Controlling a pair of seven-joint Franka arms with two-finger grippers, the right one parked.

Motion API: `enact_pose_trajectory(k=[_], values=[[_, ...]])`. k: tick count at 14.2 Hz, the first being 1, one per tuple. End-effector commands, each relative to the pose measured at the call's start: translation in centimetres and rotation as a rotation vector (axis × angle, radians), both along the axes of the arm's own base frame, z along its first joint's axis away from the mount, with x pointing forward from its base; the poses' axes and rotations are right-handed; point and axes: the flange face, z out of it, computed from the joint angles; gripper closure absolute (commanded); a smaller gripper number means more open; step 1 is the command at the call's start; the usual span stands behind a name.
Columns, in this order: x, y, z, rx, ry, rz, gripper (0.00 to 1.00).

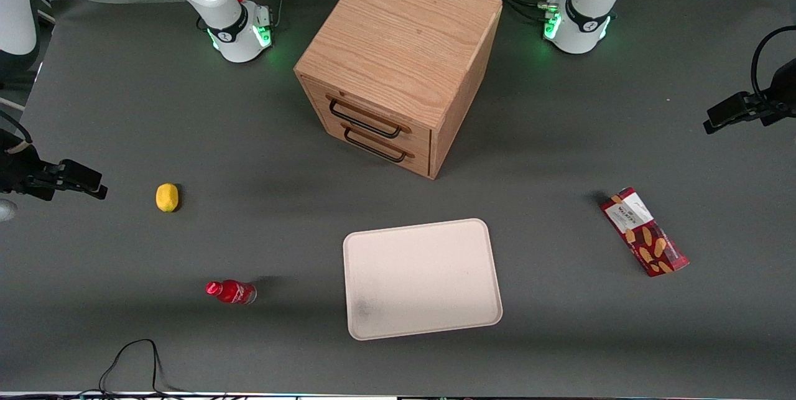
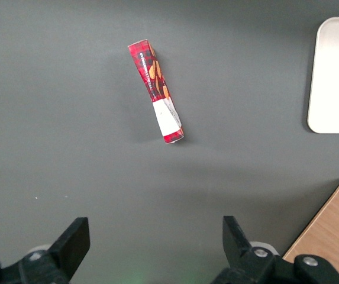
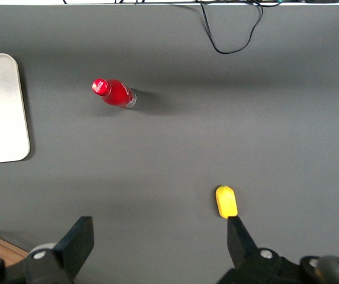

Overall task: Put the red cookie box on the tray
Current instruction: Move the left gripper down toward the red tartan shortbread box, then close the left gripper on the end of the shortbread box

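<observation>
In the front view the red cookie box is seen lying flat on the bench, well apart from the tray, toward the working arm's end, while in the left wrist view the gripper is held above the bench with its fingers spread wide and empty, the box apart from them.

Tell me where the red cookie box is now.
The red cookie box lies flat on the table toward the working arm's end, apart from the tray; the open gripper hovers above, not touching.
</observation>
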Motion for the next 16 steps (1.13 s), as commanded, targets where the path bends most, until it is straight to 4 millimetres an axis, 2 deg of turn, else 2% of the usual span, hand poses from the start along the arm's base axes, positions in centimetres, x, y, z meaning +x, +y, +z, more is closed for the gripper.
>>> enact_pose_trajectory(k=[1,4,5,7,9,11,13,14,16], values=[[-0.3,0.5,0.6,0.005,-0.003,-0.101,0.0],[0.0,0.6,0.3,0.008,-0.006,-0.107,0.0],[0.4,0.7,-0.6,0.008,0.011,-0.108,0.0],[2.2,0.9,-4.2,0.013,0.053,-0.106,0.01],[4.6,0.7,-9.2,0.021,0.034,-0.095,0.01],[7.3,0.9,-14.6,0.027,0.019,0.023,0.02],[8.4,1.3,-20.4,-0.022,0.003,0.199,0.02],[8.6,3.1,-23.3,-0.025,-0.02,0.267,0.02],[8.3,4.1,-28.2,-0.015,-0.053,0.293,0.02]])
